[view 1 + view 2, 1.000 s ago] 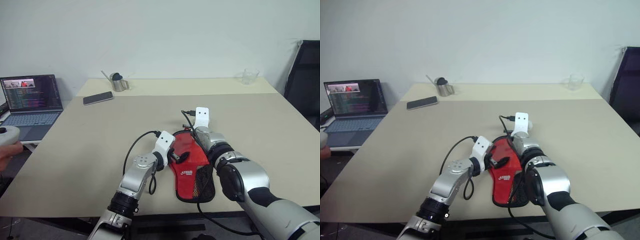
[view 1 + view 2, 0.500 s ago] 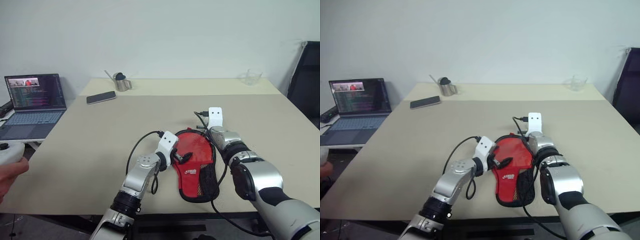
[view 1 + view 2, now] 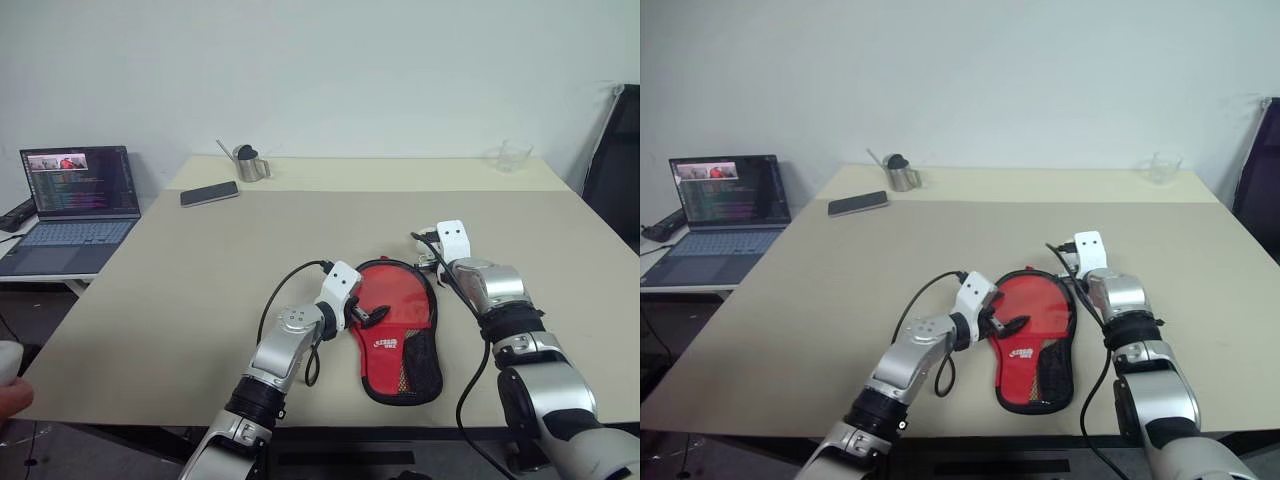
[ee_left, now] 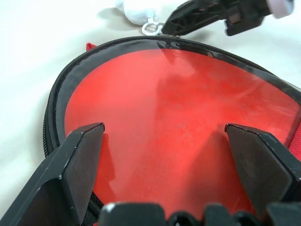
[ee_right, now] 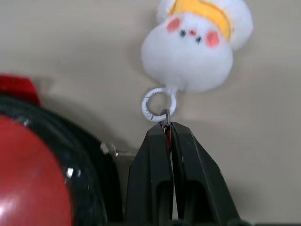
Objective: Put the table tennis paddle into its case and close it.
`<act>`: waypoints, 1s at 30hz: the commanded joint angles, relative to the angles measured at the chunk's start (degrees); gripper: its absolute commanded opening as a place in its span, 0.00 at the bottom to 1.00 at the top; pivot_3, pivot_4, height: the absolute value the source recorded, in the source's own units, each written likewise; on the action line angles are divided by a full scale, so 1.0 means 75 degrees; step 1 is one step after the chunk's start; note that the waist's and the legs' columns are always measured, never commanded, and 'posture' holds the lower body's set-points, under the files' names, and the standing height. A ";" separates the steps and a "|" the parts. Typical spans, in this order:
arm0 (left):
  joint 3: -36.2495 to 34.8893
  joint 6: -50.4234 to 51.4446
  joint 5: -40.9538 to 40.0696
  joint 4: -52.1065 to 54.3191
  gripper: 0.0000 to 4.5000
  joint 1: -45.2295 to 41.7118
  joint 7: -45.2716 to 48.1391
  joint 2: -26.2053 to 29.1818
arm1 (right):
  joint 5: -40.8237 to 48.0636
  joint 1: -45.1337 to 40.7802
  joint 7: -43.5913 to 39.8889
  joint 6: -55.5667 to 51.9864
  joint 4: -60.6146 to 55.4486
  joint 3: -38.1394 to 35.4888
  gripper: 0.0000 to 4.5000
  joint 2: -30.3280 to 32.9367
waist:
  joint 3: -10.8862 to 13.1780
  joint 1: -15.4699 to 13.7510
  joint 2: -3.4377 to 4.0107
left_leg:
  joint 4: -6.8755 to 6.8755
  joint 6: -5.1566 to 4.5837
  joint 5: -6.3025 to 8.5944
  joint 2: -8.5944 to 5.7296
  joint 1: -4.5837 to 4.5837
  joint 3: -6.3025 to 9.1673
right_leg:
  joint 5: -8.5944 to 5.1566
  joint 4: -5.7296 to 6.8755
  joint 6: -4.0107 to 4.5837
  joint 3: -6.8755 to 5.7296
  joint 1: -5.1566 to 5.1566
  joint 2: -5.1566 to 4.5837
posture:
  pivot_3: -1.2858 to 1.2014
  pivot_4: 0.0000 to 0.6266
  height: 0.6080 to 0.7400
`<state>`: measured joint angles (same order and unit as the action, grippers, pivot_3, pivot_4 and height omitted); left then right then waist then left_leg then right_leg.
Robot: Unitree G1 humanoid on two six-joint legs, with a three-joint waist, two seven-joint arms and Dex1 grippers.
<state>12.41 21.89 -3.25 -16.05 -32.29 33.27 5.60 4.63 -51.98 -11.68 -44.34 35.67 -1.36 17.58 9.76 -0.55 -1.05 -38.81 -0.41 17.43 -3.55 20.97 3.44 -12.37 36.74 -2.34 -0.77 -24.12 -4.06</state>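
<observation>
With the paddle [image 4: 178, 136] lying inside the case [image 3: 400, 330] on the table [image 3: 200, 270], the right end effector [image 5: 165, 129] pinches the zip pull while the left end effector [image 4: 178, 165] stands wide, resting on the case to steady it against the pull of the zip.

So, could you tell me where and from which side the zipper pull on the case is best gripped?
Probably at the small metal tab just below the white ring that carries the plush charm. It sticks out from the case rim at the round end. Come from the robot's right, low over the table, as the right gripper does now, jaws shut on it.
</observation>
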 commanded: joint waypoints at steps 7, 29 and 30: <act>0.0152 -0.0115 -0.0022 -0.0254 1.00 -0.0143 0.0174 -0.0107 | -0.0004 0.0920 -0.0906 -0.1106 -0.1791 0.0291 0.01 0.0803 | 0.0000 -0.0001 0.0000 | 0.0001 0.0000 0.0000 -0.0001 0.0000 0.0000 | -0.0003 -0.0002 -0.0004 -0.0001 0.0000 0.0001 | 0.52 0.24 1.00; 0.0199 -0.0305 0.0026 -0.0524 1.00 -0.0217 0.0360 -0.0118 | 0.0961 0.2367 -0.3655 -0.2894 -0.4627 0.1301 0.01 0.2436 | 0.0000 -0.0045 -0.0001 | 0.0001 0.0000 0.0001 0.0001 0.0001 0.0005 | -0.0008 -0.0017 -0.0014 -0.0008 0.0006 0.0002 | 0.52 0.24 1.00; 0.0201 -0.0316 0.0036 -0.0539 1.00 -0.0225 0.0363 -0.0121 | 0.1000 0.2465 -0.3735 -0.2937 -0.4785 0.1360 0.01 0.2524 | 0.0000 -0.0049 -0.0001 | 0.0001 0.0000 0.0002 0.0001 0.0001 0.0005 | -0.0009 -0.0017 -0.0014 -0.0008 0.0006 0.0002 | 0.52 0.24 1.00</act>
<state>12.84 19.48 -3.15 -19.12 -33.64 35.59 5.22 9.96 -35.16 -36.88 -64.41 2.18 6.43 36.12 9.76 -0.92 -1.06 -38.79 -0.41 17.45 -3.54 20.98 3.48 -12.44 36.59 -2.45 -0.83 -24.07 -4.04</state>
